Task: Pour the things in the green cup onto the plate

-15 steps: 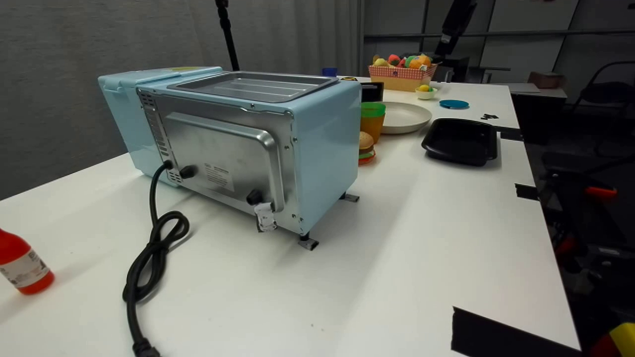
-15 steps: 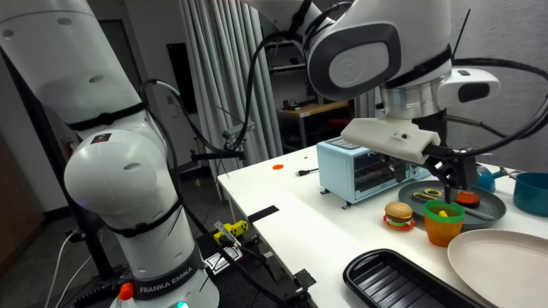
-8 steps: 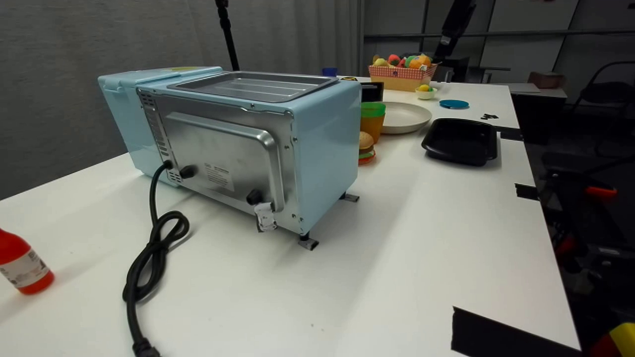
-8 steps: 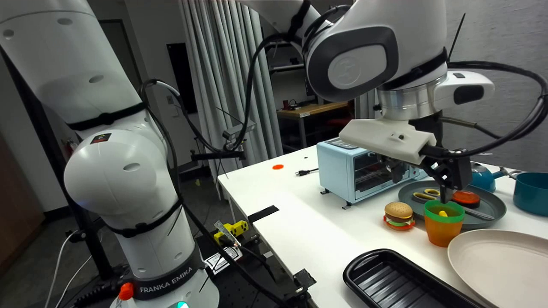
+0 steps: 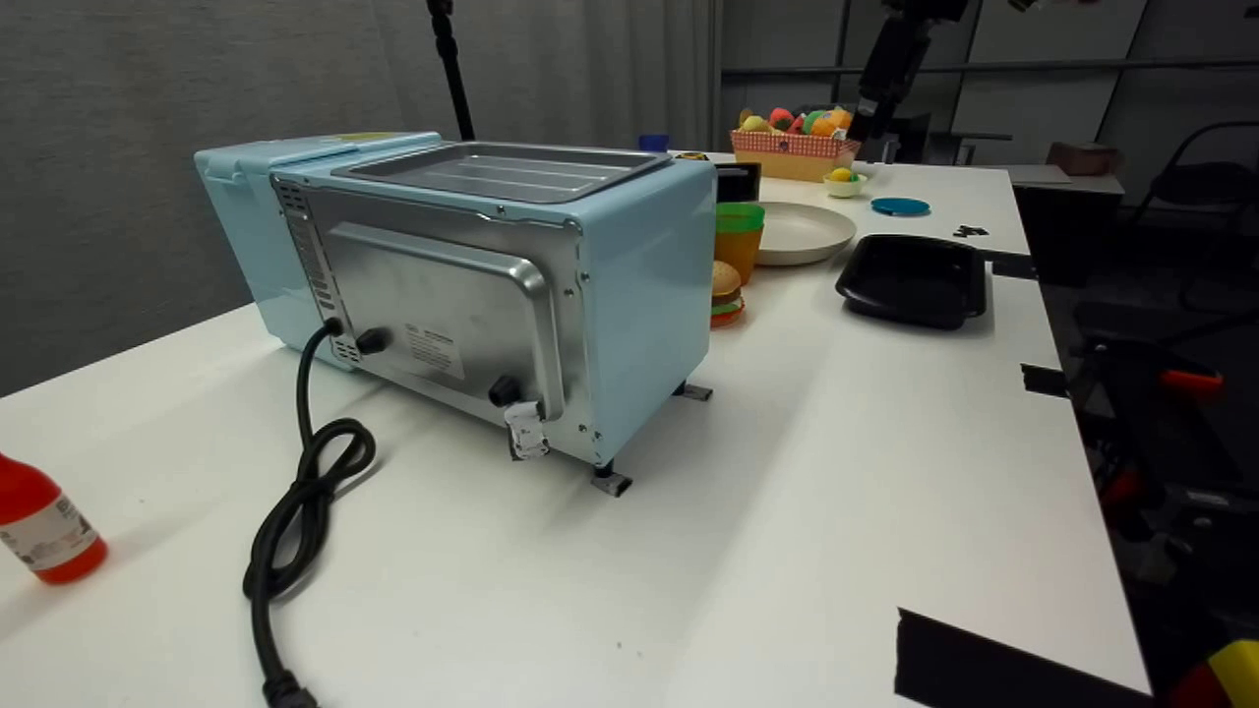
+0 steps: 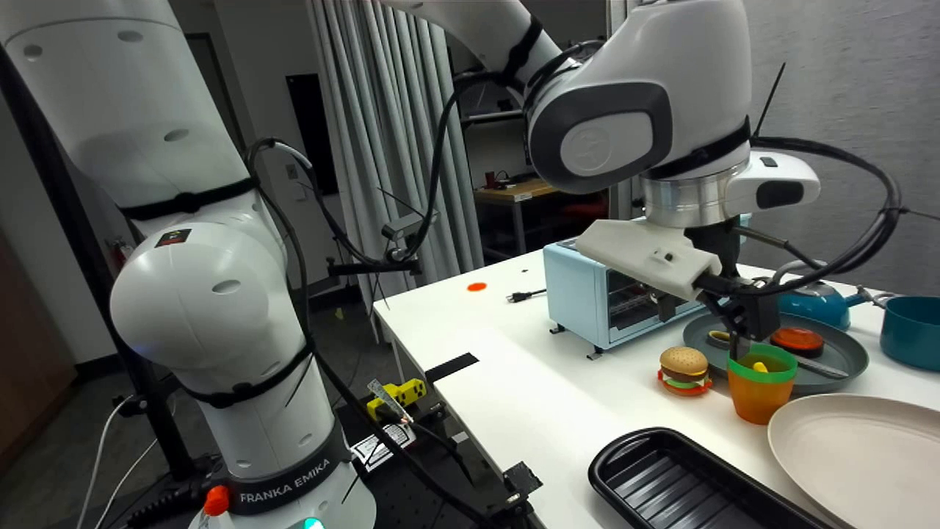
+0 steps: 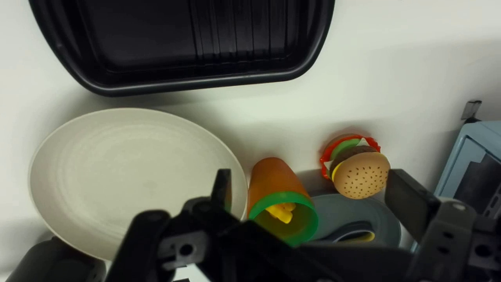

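Note:
The green cup, orange with a bright green rim, stands upright on the table in both exterior views (image 5: 740, 254) (image 6: 762, 398) and in the wrist view (image 7: 272, 180). The things are yellow bits inside the cup, seen in an exterior view (image 6: 759, 366) and in the wrist view (image 7: 282, 212). The cream plate (image 7: 133, 164) stands right beside the cup; it shows in both exterior views (image 5: 802, 234) (image 6: 866, 463). My gripper (image 7: 311, 188) is wide open and empty above the cup; it also shows in an exterior view (image 6: 703, 327). The cup lies nearer one finger, between the spread fingers in the wrist view.
A toy burger (image 6: 684, 370) stands beside the cup. A grey plate (image 6: 844, 356) with scissors and a red item lies behind it. A black tray (image 7: 188, 74) lies near both. The blue toaster oven (image 6: 576, 294), a teal pot (image 6: 914, 334) and a kettle (image 6: 811, 305) stand farther back.
The gripper has moved down and towards the toaster and burger side, its near finger now beside the cup's rim in an exterior view. Cup, bits and plate have not moved.

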Tool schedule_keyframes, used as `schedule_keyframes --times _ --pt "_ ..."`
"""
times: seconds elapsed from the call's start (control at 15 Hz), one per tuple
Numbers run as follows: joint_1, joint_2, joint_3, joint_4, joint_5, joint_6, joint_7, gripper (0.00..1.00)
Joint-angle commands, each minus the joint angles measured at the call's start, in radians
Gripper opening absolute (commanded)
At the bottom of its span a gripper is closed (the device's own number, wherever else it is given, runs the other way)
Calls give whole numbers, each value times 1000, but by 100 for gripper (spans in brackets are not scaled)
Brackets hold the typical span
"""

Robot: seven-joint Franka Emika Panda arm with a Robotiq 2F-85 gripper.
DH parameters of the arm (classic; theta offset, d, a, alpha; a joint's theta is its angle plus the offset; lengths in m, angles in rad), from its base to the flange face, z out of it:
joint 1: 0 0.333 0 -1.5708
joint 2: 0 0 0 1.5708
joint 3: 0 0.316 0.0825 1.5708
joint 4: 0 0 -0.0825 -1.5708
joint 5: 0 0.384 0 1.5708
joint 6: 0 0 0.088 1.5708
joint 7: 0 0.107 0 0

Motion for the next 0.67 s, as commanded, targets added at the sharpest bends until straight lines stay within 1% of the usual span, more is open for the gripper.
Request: schedule_keyframes --times 0.0,0.2,0.4,0.6 --pt "25 78 7 20 131 81 -30 100" --pt "40 136 25 41 239 151 -45 100" --pt "50 195 57 83 341 181 -63 100" --pt "46 261 91 138 414 199 -78 100"
